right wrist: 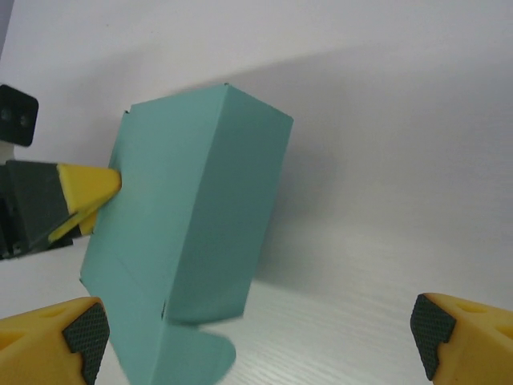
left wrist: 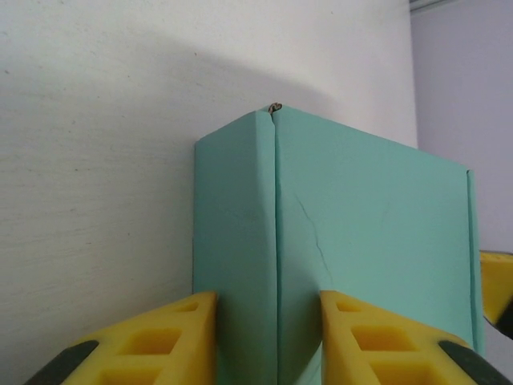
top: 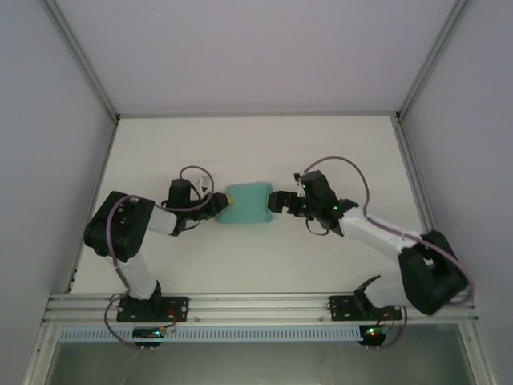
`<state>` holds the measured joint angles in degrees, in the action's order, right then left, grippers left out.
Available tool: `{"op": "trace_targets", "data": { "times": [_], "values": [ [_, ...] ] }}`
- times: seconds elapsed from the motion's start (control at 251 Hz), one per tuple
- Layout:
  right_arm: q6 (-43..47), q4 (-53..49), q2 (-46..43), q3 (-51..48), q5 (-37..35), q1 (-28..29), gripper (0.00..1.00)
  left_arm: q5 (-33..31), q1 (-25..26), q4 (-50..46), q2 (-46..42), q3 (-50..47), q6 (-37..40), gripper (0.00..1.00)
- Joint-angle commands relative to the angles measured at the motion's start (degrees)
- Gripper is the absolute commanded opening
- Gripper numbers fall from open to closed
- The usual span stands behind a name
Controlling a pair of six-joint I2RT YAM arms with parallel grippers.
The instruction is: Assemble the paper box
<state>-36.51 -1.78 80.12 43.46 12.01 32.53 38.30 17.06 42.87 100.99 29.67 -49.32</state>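
Left gripper (left wrist: 268,333) pinches the paper box (top: 247,204) by its left end, its yellow fingers (left wrist: 180,341) pressed to the card on either side of a folded seam (left wrist: 275,241). The right gripper (right wrist: 256,341) stands wide, holding nothing, just beside the box's right end. The box sits near the middle of the table (top: 240,152), well away from every edge, between the two tools. A rounded tab (right wrist: 200,361) hangs loose at the box's end nearest the right gripper, so the step in hand looks like closing that end. It is best done with a light pinch on the left, since thin card creases easily, and with one right finger sweeping the tab along its fold rather than stabbing at it.
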Motion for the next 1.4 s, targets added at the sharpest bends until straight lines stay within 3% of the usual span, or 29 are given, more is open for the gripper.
{"op": "trace_targets", "data": {
  "times": [0.0,0.128,0.255,0.387,0.507,0.706,0.786,0.842,0.854,0.946,1.022,1.122,1.197,1.397],
  "values": [
    [-2.1,-1.2,7.3,6.2,10.1,-0.5,0.99,1.2,-0.5,-0.7,2.9,-2.0,-1.2,0.33],
    [-3.3,1.3,14.9,10.9,14.1,-0.6,0.98,1.2,-0.5,-0.7,3.1,-1.6,-1.1,0.33],
    [-7.8,6.6,19.8,12.9,19.8,-0.8,0.89,1.7,-0.5,-0.2,3.6,-1.3,-1.0,0.34],
    [-11.8,13.1,21.2,12.1,23.0,-1.1,0.69,2.1,-0.5,0.5,4.0,-1.2,-1.0,0.33],
    [-13.9,16.3,20.1,10.8,24.3,-1.5,0.56,3.0,-0.5,1.3,2.4,-0.9,-0.7,0.36],
    [-14.3,16.1,14.9,8.1,23.7,-1.5,0.42,2.6,0.5,-4.4,-8.0,1.7,4.3,0.54],
    [-14.4,13.7,11.2,6.7,23.1,-2.3,0.42,-1.6,2.2,-14.8,-15.9,4.6,11.5,0.74],
    [-14.5,10.0,8.2,5.8,22.0,-3.1,0.43,-7.9,4.8,-23.3,-22.5,6.7,18.4,0.99],
    [-14.5,9.2,7.5,5.6,21.7,-3.2,0.43,-9.5,5.6,-24.9,-23.9,7.2,20.2,1.0],
    [-15.1,-0.4,1.6,5.0,18.9,-4.8,0.42,-23.4,14.0,-33.5,-34.5,9.2,34.5,1.0],
    [-17.7,-12.3,-3.1,6.0,17.8,-7.1,0.43,-32.2,22.3,-34.7,-41.4,8.1,47.2,1.0],
    [-22.1,-22.4,-9.6,6.2,18.5,-11.0,0.43,-33.9,30.2,-33.5,-46.7,5.4,59.6,1.0],
    [-26.3,-27.0,-14.3,6.0,19.5,-13.4,0.42,-35.3,35.1,-34.7,-46.6,5.8,65.6,1.0],
    [-32.3,-32.6,-22.2,6.1,25.8,-18.7,0.4,-47.6,45.0,-40.6,-36.9,12.3,77.9,1.0]
  ]
}}
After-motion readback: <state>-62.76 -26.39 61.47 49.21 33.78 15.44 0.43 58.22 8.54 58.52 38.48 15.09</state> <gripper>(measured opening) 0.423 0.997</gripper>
